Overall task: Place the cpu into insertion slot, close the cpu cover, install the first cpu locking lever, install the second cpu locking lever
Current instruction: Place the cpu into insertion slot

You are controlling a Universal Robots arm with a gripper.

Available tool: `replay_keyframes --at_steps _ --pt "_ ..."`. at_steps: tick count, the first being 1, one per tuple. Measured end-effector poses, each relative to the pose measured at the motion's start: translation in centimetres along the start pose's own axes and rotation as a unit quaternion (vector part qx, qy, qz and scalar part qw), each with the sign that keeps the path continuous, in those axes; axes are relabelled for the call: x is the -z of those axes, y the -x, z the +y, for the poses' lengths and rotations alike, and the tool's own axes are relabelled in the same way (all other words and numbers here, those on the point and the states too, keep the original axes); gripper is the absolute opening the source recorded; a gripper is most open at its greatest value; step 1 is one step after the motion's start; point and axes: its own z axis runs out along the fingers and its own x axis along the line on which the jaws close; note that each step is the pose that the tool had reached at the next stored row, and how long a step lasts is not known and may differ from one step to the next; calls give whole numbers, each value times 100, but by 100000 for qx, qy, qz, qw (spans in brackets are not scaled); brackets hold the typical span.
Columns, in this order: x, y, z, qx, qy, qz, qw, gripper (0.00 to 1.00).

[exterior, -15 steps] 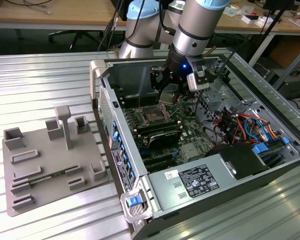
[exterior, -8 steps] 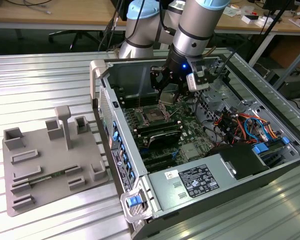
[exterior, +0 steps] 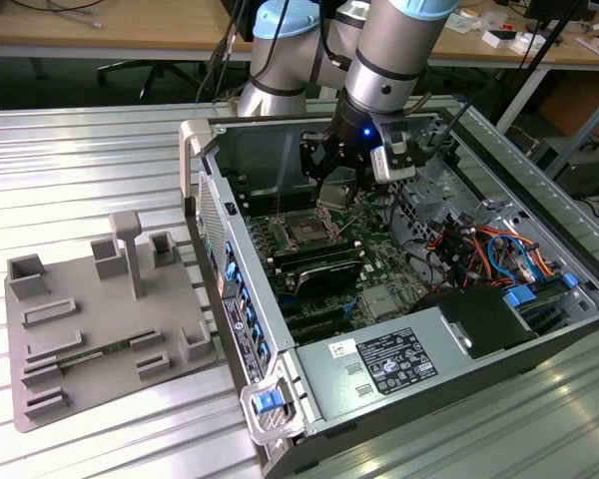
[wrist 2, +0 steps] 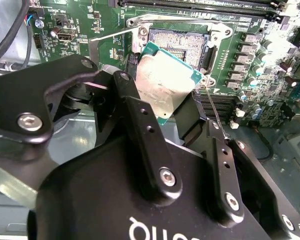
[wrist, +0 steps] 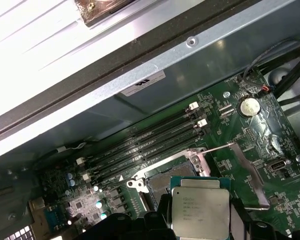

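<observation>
Two black fingers [wrist 2: 134, 107] of my gripper [wrist 2: 157, 100] are clamped on opposite edges of the cpu [wrist 2: 165, 82], a small flat square chip with a silver-grey metal lid on a green base. In the first wrist view the chip [wrist: 200, 207] sits squarely between the fingers of my gripper [wrist: 200, 221], lid facing the camera.

I am holding it inside the open grey computer case [exterior: 242, 299], with my gripper [exterior: 337, 172] reaching in from above the green motherboard [exterior: 379, 269]. The chip is not seated: it hangs just off the insertion slot [wrist 2: 182, 42], a square dark socket with a fine pin field and a silver metal rim. In the second wrist view one corner of the chip overlaps the socket's edge, and the chip is turned at an angle to it. The socket [wrist: 162, 182] lies bare and uncovered [exterior: 304, 230].

The cpu cover [wrist: 250, 175], a thin silver metal frame plate, is swung up off the socket and stands beside it [wrist 2: 94, 50]. Long black memory slots [wrist: 150, 142] run along the socket's far side.

Outside the case, at the exterior view's left, a grey moulded fixture tray [exterior: 100, 329] rests on the ribbed aluminium table [exterior: 80, 170].
</observation>
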Motion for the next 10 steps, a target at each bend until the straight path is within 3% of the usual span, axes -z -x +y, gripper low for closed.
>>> replay_keyframes --at_steps 2,6,10 --pt "-2 0 0 -249 -99 -69 100000 55" --pt "-5 1 0 -935 -966 -526 99990 55" --pt "-7 0 -1 -1687 -1176 -652 99977 55"
